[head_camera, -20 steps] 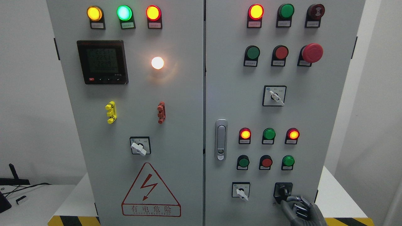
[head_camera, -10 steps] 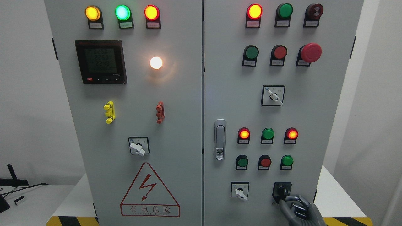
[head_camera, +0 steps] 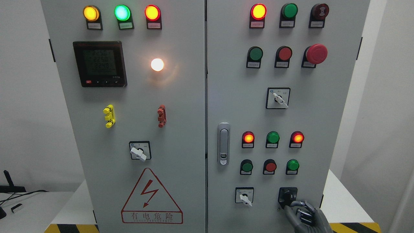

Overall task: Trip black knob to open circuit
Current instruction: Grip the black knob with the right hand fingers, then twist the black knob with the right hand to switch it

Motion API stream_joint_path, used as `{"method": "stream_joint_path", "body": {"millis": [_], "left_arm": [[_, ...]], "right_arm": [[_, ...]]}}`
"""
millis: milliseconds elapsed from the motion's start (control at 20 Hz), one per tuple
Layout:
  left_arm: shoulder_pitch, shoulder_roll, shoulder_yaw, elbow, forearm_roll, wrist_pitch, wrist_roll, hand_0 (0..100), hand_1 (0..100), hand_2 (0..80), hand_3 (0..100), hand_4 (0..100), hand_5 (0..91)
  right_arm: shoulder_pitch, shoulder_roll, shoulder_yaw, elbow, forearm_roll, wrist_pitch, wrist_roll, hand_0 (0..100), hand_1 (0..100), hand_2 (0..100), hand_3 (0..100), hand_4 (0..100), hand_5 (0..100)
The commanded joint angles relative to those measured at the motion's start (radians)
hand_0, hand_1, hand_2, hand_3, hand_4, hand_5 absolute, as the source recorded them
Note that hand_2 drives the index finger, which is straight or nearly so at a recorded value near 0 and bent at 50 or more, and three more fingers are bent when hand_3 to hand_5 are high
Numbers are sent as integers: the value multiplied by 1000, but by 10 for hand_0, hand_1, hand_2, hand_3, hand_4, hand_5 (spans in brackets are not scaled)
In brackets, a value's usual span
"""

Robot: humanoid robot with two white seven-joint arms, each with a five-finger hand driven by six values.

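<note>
Matt grey painted metal cabinet (head_camera: 181,129), glossy plastic black knob (head_camera: 288,195), shiny chrome door latch (head_camera: 223,143).

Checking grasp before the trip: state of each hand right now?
Right hand: fingers curled at the black knob; a firm grip cannot be told.
Left hand: not in view.

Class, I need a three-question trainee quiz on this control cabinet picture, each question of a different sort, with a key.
1. True or false: the right hand is at the black knob.
2. Which lamp in the left door's top row glows green: A left, B middle, C right?
3. Fill in: the big red mushroom button sits on the ___ door.

Key: 1 true; 2 B; 3 right.
</note>
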Motion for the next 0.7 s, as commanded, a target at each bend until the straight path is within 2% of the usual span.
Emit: {"method": "stream_joint_path", "body": {"millis": [0, 650], "left_arm": [[0, 0, 0, 0, -31, -1, 1, 120, 389, 0, 0, 0, 0], [0, 0, 0, 0, -31, -1, 1, 120, 389, 0, 0, 0, 0]], "right_arm": [[4, -30, 31, -7, -3, -1, 4, 448, 835, 511, 1000, 976, 921], [4, -24, 36, -5, -3, -4, 4, 450, 833, 511, 1000, 976, 921]]}}
